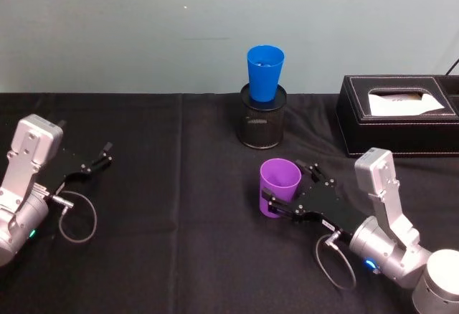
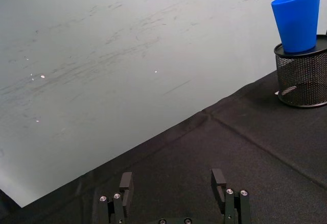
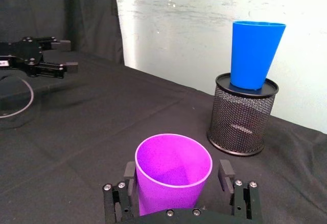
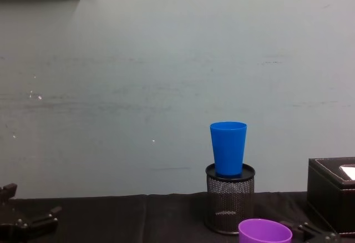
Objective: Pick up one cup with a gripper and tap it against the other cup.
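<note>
Head view: right gripper (image 1: 290,183) is sitting low at front right, jaws spread either side of the purple cup (image 1: 280,178), not squeezing it. Purple cup is standing on the black table (image 1: 179,206). Blue cup (image 1: 265,70) is resting upright on top of the mesh pen holder (image 1: 262,124) behind it. Left gripper (image 1: 102,155) is lying parked far left, jaws released.
</note>
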`<control>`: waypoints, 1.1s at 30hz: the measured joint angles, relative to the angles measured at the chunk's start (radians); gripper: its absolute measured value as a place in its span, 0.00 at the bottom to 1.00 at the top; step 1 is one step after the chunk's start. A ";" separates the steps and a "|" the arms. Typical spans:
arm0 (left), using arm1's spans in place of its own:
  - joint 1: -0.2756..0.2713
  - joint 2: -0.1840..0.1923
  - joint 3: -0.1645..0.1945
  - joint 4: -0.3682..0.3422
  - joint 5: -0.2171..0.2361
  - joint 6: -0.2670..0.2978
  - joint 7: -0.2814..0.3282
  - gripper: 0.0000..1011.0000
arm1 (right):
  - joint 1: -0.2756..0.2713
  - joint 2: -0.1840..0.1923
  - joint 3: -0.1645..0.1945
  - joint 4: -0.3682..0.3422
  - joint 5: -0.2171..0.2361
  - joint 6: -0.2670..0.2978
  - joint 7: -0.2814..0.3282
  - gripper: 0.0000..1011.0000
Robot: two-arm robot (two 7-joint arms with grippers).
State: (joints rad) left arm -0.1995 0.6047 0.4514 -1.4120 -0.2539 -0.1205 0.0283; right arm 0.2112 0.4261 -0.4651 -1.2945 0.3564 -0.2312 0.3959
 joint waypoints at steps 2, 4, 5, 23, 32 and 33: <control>0.000 0.000 0.000 0.000 0.000 0.000 0.000 0.99 | 0.011 -0.012 0.002 0.014 -0.003 0.002 0.007 0.99; 0.000 0.000 0.000 0.000 0.000 0.000 0.000 0.99 | 0.016 -0.019 0.003 0.022 -0.005 0.003 0.010 0.99; 0.000 0.000 0.000 0.000 0.000 0.000 0.000 0.99 | 0.022 -0.026 0.005 0.029 -0.006 0.003 0.015 0.99; 0.000 0.000 0.000 0.000 0.000 0.000 0.000 0.99 | 0.026 -0.076 0.031 0.049 -0.021 0.003 0.052 0.99; 0.000 0.000 0.000 0.000 0.000 0.000 0.000 0.99 | 0.019 -0.091 0.051 0.056 -0.026 0.009 0.055 0.99; 0.000 0.000 0.000 0.000 0.000 0.000 0.000 0.99 | 0.020 -0.091 0.051 0.056 -0.026 0.009 0.056 0.99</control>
State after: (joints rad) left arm -0.1995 0.6047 0.4514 -1.4120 -0.2539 -0.1205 0.0283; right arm 0.2308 0.3355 -0.4140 -1.2380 0.3304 -0.2218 0.4514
